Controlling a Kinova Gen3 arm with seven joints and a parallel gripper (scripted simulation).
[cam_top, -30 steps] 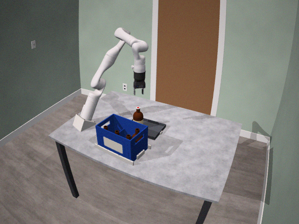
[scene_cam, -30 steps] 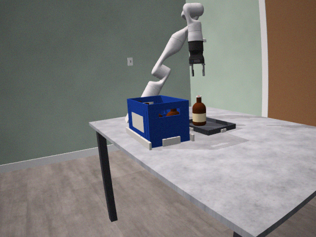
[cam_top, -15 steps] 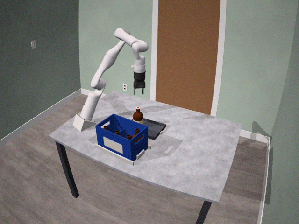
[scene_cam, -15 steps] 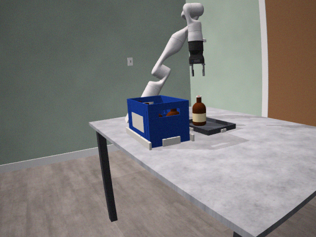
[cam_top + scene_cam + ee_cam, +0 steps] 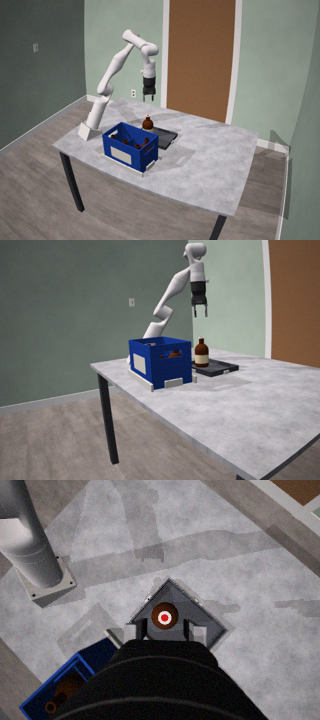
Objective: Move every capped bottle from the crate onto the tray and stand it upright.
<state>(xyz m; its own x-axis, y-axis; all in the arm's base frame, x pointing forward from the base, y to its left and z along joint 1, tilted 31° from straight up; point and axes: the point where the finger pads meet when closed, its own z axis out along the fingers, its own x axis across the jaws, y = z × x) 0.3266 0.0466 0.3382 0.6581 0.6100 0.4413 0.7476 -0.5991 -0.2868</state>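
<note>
A brown capped bottle (image 5: 147, 124) with a red-and-white cap and a cream label stands upright on the dark tray (image 5: 165, 138); it also shows in the exterior view (image 5: 201, 352) and from above in the wrist view (image 5: 164, 616). My gripper (image 5: 148, 98) (image 5: 200, 313) hangs open and empty well above that bottle, straight over it. The blue crate (image 5: 130, 145) stands in front of the tray and holds several brown open bottles (image 5: 142, 144) with no caps. In the wrist view the crate's corner (image 5: 65, 690) shows at the lower left.
White stop blocks (image 5: 121, 164) lie around the crate's base. The arm's base (image 5: 89, 130) stands near the middle of the table's left edge. A wide stretch of grey table (image 5: 206, 167) lies to the right of the tray.
</note>
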